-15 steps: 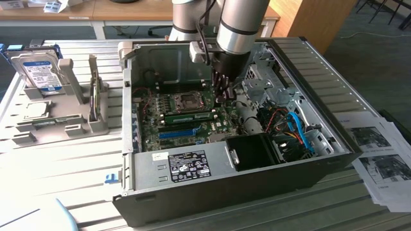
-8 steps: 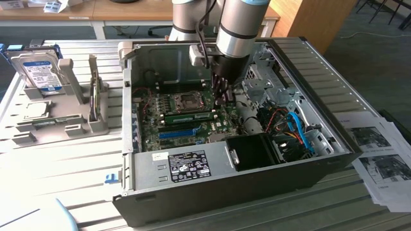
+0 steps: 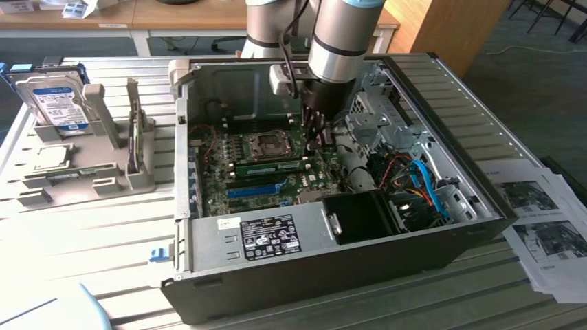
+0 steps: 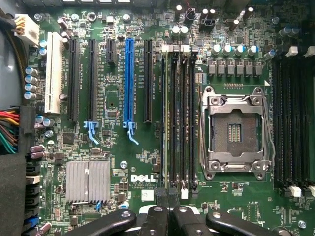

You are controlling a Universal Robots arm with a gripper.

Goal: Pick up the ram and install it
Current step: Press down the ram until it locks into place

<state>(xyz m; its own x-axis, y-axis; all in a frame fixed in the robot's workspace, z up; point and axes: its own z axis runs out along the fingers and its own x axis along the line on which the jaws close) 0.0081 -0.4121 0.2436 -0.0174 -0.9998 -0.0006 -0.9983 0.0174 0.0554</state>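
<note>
The ram (image 3: 271,166) stands in its slot beside the processor socket (image 4: 235,129) (seating looks nearly done); the end effector (image 4: 169,199), fingers together and holding nothing, sits over one end.

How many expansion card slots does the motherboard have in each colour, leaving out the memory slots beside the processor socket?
White card slot: 1
Blue card slot: 1
Black card slots, three long and one short: 4
Total: 6
</note>
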